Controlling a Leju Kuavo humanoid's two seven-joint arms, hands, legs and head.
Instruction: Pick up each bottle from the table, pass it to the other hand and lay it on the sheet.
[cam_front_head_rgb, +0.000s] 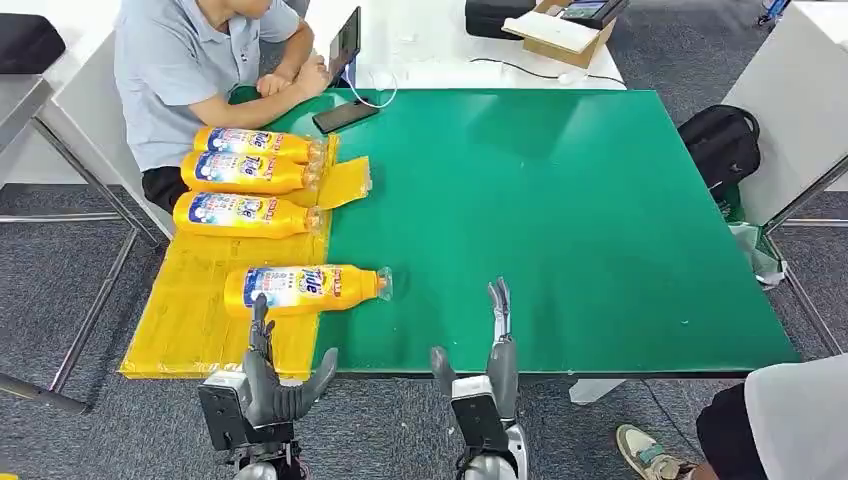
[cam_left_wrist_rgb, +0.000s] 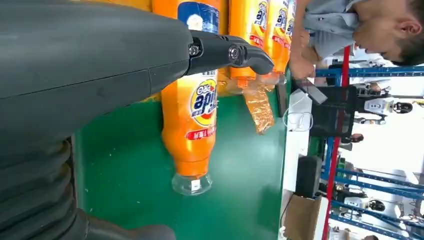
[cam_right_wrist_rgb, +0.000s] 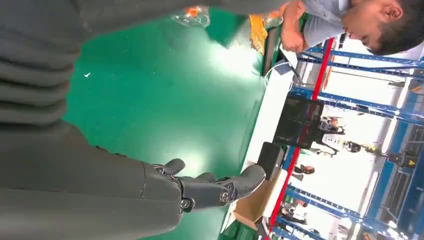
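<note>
Orange bottle (cam_front_head_rgb: 305, 288) lying on yellow sheet (cam_front_head_rgb: 190, 320), just beyond left hand (cam_front_head_rgb: 265, 375) fingers (cam_front_head_rgb: 261, 325), both hands' fingers spread, empty

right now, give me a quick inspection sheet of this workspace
surface: green table, yellow sheet over its left edge
job's things: four bottles lying on the sheet, the nearest one's cap end over the green
clutter: phone, cardboard box
robot hands: left robot hand open, fingers near the nearest bottle; right robot hand open, holding nothing
cables: white cable by the phone
surroundings: seated person, black backpack on the floor
</note>
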